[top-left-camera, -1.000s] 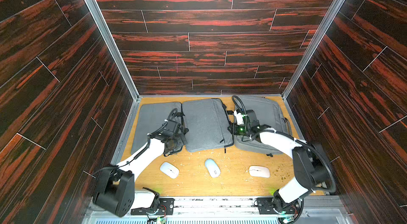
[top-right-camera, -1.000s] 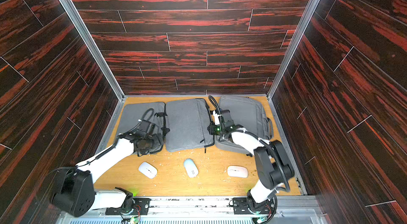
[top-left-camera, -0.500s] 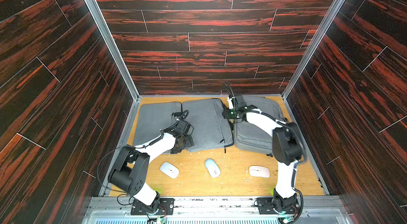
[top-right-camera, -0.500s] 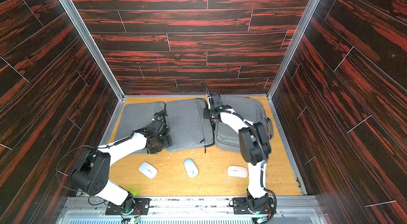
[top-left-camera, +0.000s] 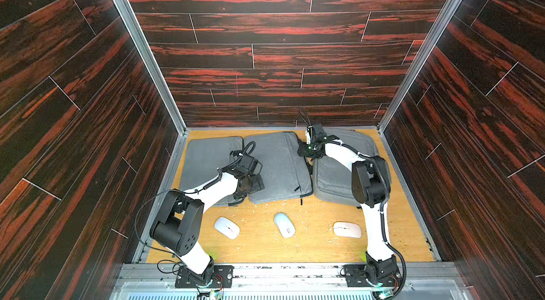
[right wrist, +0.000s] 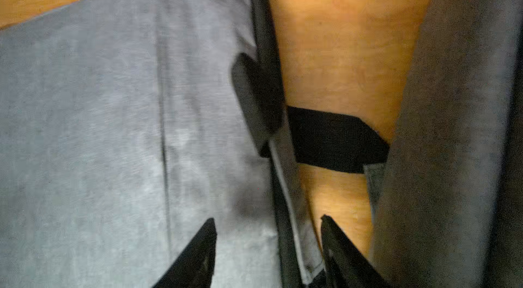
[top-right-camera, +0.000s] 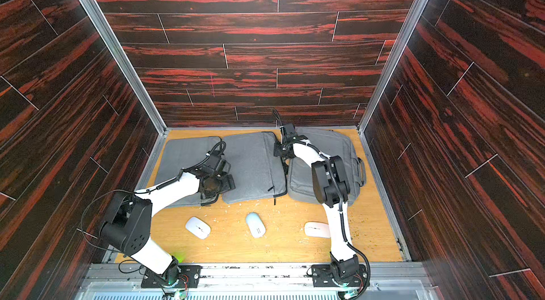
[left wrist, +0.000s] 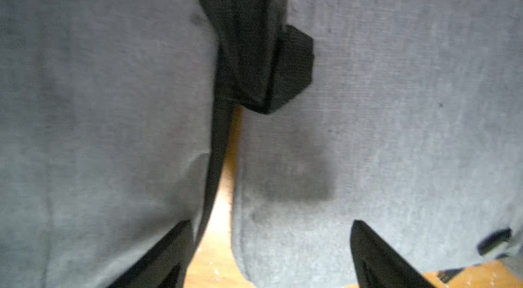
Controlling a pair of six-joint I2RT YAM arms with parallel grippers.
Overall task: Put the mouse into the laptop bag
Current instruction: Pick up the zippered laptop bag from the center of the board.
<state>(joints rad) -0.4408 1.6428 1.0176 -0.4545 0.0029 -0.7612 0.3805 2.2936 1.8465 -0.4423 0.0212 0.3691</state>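
Note:
Three white mice lie in a row on the wooden floor near the front: a left mouse (top-left-camera: 226, 227) (top-right-camera: 198, 227), a middle mouse (top-left-camera: 284, 224) (top-right-camera: 255, 224) and a right mouse (top-left-camera: 347, 229) (top-right-camera: 317, 229). Behind them lie three grey laptop bags: left bag (top-left-camera: 206, 154), middle bag (top-left-camera: 277, 165) (left wrist: 396, 102), right bag (top-left-camera: 333, 180). My left gripper (top-left-camera: 253, 183) (left wrist: 268, 224) is open over the gap between the left and middle bags, holding nothing. My right gripper (top-left-camera: 306, 151) (right wrist: 268, 218) is open, its jaws straddling the black-trimmed edge of the middle bag (right wrist: 113, 131) near the back.
Dark wood-patterned walls (top-left-camera: 265, 48) close in the back and both sides. A metal rail (top-left-camera: 295, 269) runs along the front edge with both arm bases on it. A black strap (right wrist: 334, 142) bridges the gap between the middle and right bags. Light crumbs dot the floor (top-left-camera: 259, 204).
The right gripper has moved toward the back along the gap between the middle and right bags, and its jaws have widened. The left gripper has shifted right, to the middle bag's front corner.

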